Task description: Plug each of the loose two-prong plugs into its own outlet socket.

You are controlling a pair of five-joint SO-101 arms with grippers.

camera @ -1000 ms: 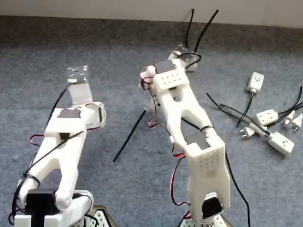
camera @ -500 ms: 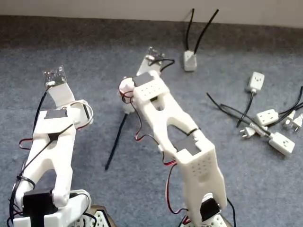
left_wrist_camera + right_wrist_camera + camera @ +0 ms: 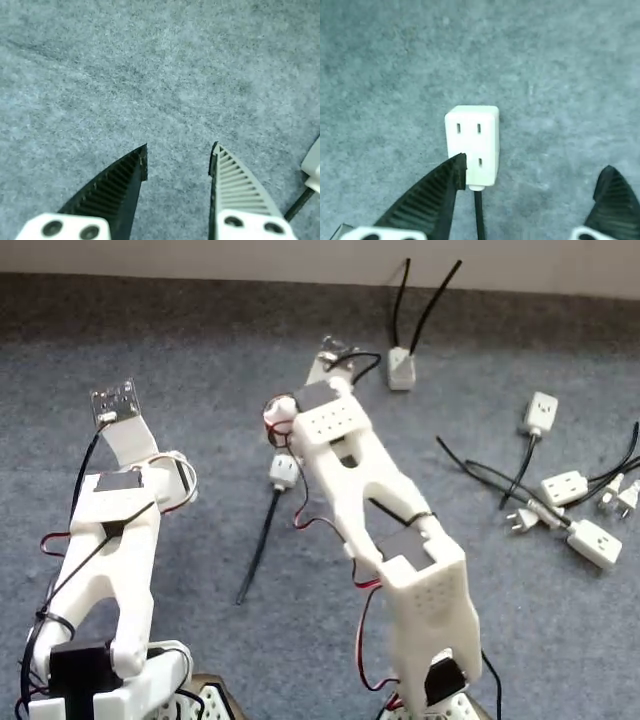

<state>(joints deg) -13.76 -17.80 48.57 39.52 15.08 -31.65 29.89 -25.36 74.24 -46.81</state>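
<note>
We are looking down on the gray bench (image 3: 200, 340), where the left arm (image 3: 110, 540) and the right arm (image 3: 370, 480) are reaching away from their bases. The left hand (image 3: 179, 150) is hanging over bare bench with its fingers spread and nothing between them. At the edge of its wrist view, a white block (image 3: 312, 162) with a dark cord is just showing.

The right hand (image 3: 535, 165) is also gaping wide and gripping nothing. An outlet socket (image 3: 472, 142) is lying flat below it, slots facing up, with its black cord running back toward the camera. The tip of the black finger (image 3: 435, 195) is overlapping the socket's edge in this view, and we cannot tell whether they are touching.

From above, a corded socket (image 3: 283, 470) is lying just beside the right arm, and we cannot say for certain that it is the same one. A far socket (image 3: 400, 368) is sitting near the bench's back edge. Well off to the right arm's outer side, three more sockets (image 3: 563, 487) are lying tangled with a loose two-prong plug (image 3: 520, 522) and two more plugs (image 3: 610, 502).
</note>
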